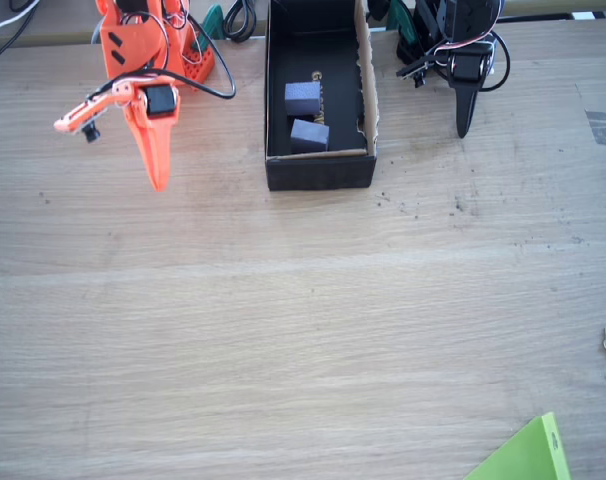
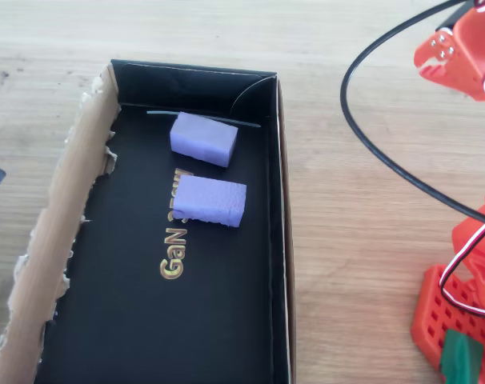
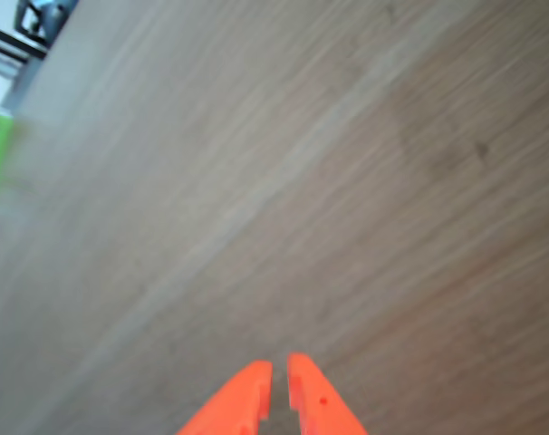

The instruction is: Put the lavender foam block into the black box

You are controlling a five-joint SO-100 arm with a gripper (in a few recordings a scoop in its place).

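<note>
The black box (image 1: 319,172) stands at the back middle of the table, its torn brown edge on the right in the fixed view. Two foam blocks lie inside it. The paler lavender foam block (image 2: 203,138) rests near the box's closed end (image 1: 309,135). Beside it lies a darker purple-blue block (image 2: 211,200) over the gold print (image 1: 302,98). My orange gripper (image 1: 159,182) hangs left of the box, pointing down at the bare table, shut with nothing in it. In the wrist view its fingertips (image 3: 279,364) almost touch above wood.
The orange arm's base (image 1: 148,40) and its black cable (image 1: 208,85) sit left of the box. A green sheet corner (image 1: 528,455) lies at the front right. Small crumbs (image 1: 403,205) dot the wood right of the box.
</note>
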